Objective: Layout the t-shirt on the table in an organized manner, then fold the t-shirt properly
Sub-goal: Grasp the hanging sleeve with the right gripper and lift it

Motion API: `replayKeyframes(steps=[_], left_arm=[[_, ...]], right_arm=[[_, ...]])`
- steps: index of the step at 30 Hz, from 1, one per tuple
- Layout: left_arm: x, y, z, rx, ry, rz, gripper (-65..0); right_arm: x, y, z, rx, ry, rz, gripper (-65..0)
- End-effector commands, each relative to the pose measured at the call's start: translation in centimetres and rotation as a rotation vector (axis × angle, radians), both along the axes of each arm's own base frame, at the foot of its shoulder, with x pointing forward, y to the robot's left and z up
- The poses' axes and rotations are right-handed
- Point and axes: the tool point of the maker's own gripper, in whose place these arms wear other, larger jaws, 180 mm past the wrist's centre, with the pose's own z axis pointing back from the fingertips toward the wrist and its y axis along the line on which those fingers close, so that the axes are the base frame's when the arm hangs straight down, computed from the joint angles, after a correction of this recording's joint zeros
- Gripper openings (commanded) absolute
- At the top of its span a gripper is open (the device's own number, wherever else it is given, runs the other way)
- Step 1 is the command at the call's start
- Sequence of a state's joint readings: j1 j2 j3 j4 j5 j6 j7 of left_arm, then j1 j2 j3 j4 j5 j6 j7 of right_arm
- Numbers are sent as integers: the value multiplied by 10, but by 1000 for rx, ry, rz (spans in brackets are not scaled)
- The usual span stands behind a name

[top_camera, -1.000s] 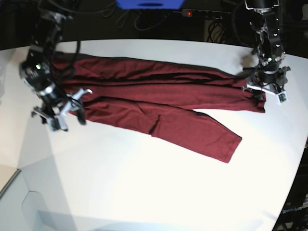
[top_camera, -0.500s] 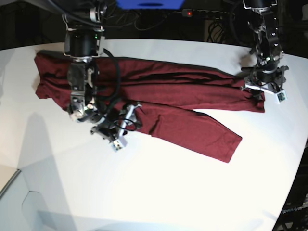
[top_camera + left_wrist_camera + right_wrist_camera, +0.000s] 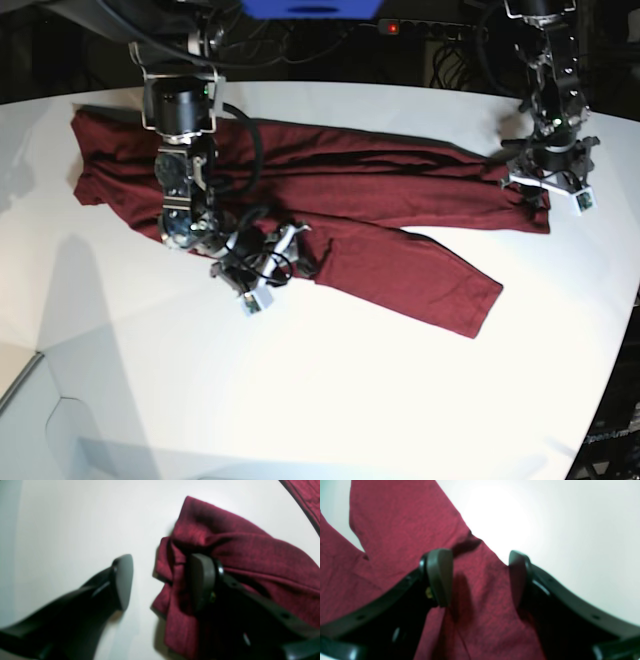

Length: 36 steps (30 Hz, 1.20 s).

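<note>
Both jaws spread, gripping nothing. T-shirt (image 3: pixel 330 200) bunched lengthwise on table (image 3: pixel 330 400). Risk: right gripper (image 3: pixel 480 580) pinching several layers; left gripper (image 3: pixel 160 582) catching only the crumpled edge.

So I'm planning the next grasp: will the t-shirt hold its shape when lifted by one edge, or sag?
Probably sag. The t-shirt lies in long soft folds and bunches into a wad beside the left tool, so it looks floppy. The thin, slightly shiny cloth would likely slide easily over the smooth table. Under the open right tool it lies flat, suggesting little stiffness.
</note>
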<state>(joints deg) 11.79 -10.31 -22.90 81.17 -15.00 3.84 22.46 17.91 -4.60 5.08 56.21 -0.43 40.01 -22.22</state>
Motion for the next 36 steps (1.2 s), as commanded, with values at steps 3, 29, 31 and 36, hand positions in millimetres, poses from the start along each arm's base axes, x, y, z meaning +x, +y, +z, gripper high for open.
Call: replayKeyframes(steps=[3,29,31,36], left_arm=[[6,5,10,21,-25,-3,-304],[11,3,18,24,-46,-9,-304],[11,2,18,24,-46,-12,-304],[19,2,21,22,-60,-10,-304]], right_arm=[[3,4,0,6,9,7,-308],[-26,-14,88,-170,-293,71,-650],[-34,-15,106,-185,-334,68,-650],[-59,-7,127,-201,-374,75,-650]])
